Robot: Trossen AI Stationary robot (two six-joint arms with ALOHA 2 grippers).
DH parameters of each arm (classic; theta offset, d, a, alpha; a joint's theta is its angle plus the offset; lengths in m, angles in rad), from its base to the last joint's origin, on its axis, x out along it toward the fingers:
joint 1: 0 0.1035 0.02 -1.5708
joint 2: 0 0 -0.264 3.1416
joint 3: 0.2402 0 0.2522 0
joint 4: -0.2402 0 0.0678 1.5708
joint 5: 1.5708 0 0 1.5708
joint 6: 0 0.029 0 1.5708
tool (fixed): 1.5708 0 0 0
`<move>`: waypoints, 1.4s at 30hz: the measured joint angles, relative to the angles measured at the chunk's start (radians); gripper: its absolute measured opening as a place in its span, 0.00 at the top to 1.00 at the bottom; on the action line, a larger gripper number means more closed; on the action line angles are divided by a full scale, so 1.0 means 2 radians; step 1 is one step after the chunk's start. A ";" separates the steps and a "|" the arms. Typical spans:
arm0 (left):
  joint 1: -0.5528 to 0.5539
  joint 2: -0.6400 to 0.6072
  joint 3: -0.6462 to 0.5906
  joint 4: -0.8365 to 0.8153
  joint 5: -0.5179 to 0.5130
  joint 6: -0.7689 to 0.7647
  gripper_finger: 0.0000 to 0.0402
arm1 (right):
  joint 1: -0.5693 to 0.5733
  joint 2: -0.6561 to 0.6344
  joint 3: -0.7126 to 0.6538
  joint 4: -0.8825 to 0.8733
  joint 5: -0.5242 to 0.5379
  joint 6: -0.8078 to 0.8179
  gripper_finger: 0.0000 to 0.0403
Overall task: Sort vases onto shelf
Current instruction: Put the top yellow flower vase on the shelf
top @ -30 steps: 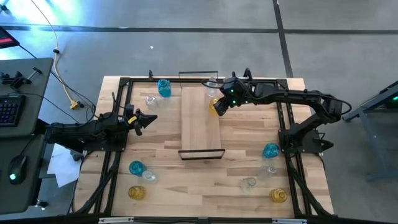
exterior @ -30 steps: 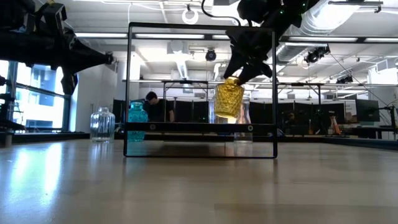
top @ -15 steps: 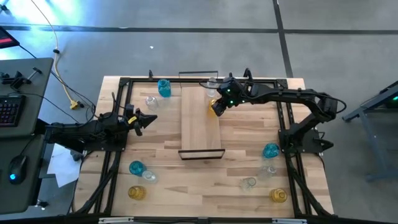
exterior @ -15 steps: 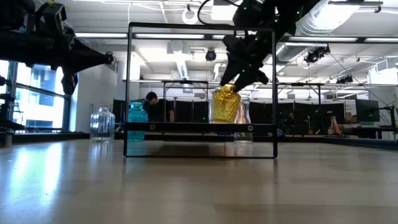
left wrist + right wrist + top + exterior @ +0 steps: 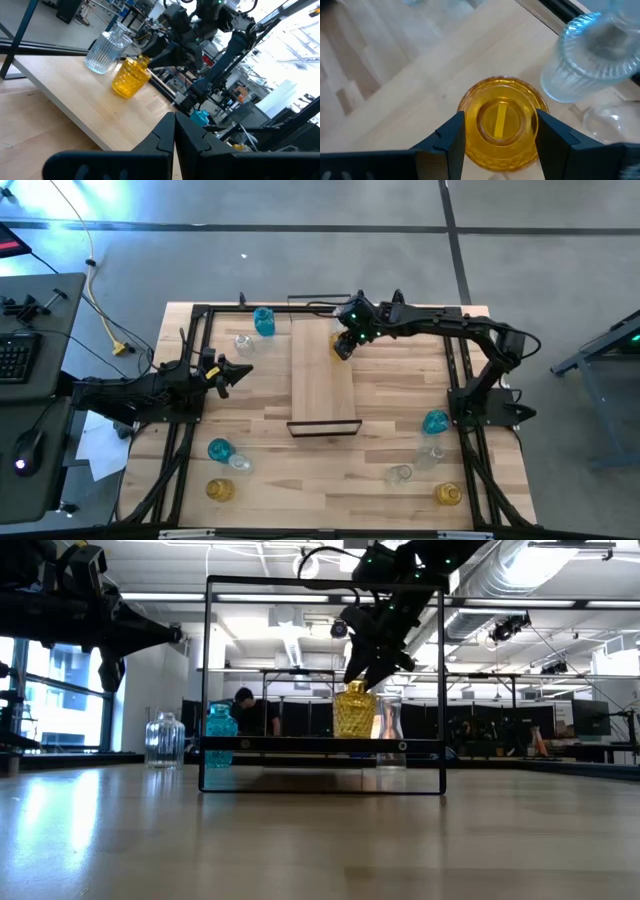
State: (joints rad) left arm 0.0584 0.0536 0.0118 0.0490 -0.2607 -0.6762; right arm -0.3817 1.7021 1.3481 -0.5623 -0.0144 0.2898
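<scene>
At the far end of the narrow light-wood shelf point(image 5: 322, 380), my right gripper point(image 5: 343, 346) clamps the neck of the faceted amber-yellow glass vase point(image 5: 354, 711), standing on the board just beside a ribbed clear glass vase point(image 5: 104, 46). My left gripper point(image 5: 238, 371) waits, fingers together.

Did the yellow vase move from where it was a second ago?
Yes. The yellow vase came down onto the shelf and slid left toward the blue vase, with the right gripper holding its neck.
</scene>
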 joint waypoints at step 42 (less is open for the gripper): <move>0.000 0.000 0.000 -0.001 0.008 0.004 1.00 | -0.006 0.035 0.040 -0.055 0.020 -0.019 0.60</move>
State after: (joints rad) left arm 0.0584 0.0536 0.0118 0.0479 -0.2451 -0.6691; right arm -0.3939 1.7714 1.4284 -0.6727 0.0266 0.2523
